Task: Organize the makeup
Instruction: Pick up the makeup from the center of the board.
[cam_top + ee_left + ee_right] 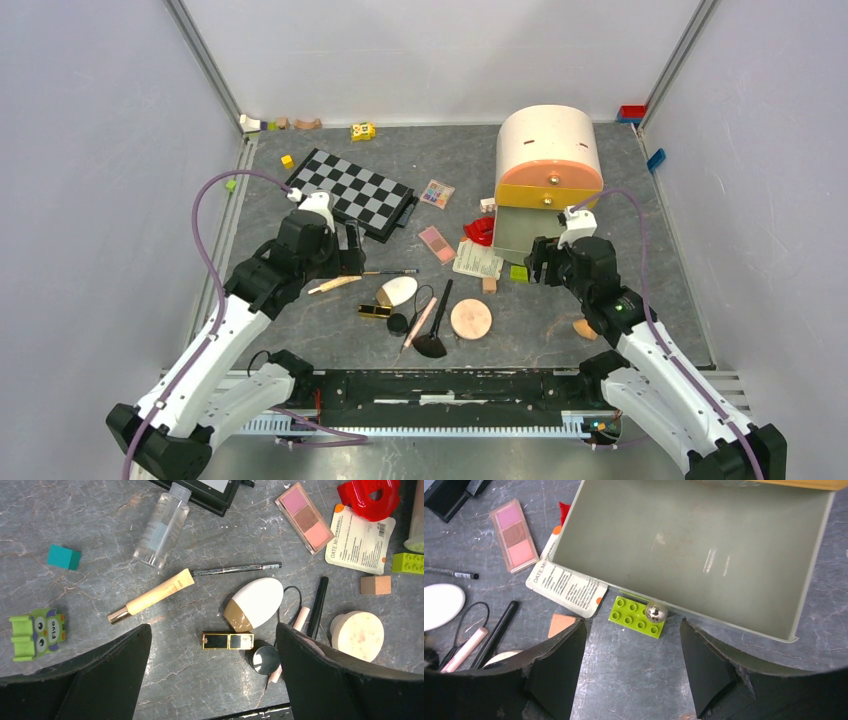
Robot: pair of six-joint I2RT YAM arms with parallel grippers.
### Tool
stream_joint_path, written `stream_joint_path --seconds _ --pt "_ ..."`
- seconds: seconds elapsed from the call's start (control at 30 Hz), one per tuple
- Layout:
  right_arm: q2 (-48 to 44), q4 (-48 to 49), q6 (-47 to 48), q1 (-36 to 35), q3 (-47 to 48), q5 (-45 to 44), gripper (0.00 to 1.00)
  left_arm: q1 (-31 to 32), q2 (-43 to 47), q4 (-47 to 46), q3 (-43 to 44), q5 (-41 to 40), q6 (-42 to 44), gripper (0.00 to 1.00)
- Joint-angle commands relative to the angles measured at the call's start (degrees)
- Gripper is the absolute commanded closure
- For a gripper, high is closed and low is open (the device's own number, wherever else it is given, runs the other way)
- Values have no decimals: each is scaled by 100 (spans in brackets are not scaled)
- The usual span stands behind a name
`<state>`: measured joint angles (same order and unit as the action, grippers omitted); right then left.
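1. Top external view: the makeup [430, 310] lies spread out in the middle of the frame on the gray table [545, 325], to the left of the open drawer [515, 240].
2. Left wrist view: the left claw [212, 630] is wide open and holds nothing. It hangs over the black-gold tube [227, 640] and the white oval [255, 602], low in the middle.
3. Right wrist view: the right claw [633, 624] is open too, with nothing in it. The shiny knob [656, 612] shows between its fingers and is not pinched. The drawer fills the upper right.
4. The tube looks small, hard and smooth, and likely light. It may slip, so pinch its long sides at the middle.
5. The oval looks round and slick. Grab across its narrow part.
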<state>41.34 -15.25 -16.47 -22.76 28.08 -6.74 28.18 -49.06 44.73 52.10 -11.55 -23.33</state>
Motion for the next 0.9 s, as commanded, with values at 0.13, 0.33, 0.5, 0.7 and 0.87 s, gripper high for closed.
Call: stream_joint_path --seconds 0.13,0.33,0.5,0.7,0.87 --pt "-130 -77 64 -16 -17 458 25 -15 -284 -326 -190 308 -680 0" --pt "-319 -208 13 -14 -217 490 24 -10 -508 -501 -375 278 -955 3" --pt "-281 -271 10 -21 -354 560 24 -15 -542 -679 -683 339 -1291 6" --pt "-284 -247 3 -16 -545 616 24 172 -970 -707 -742 175 -1553 11" --pt "-420 -324 71 -12 -594 587 24 321 -973 -814 -943 -191 -1882 11"
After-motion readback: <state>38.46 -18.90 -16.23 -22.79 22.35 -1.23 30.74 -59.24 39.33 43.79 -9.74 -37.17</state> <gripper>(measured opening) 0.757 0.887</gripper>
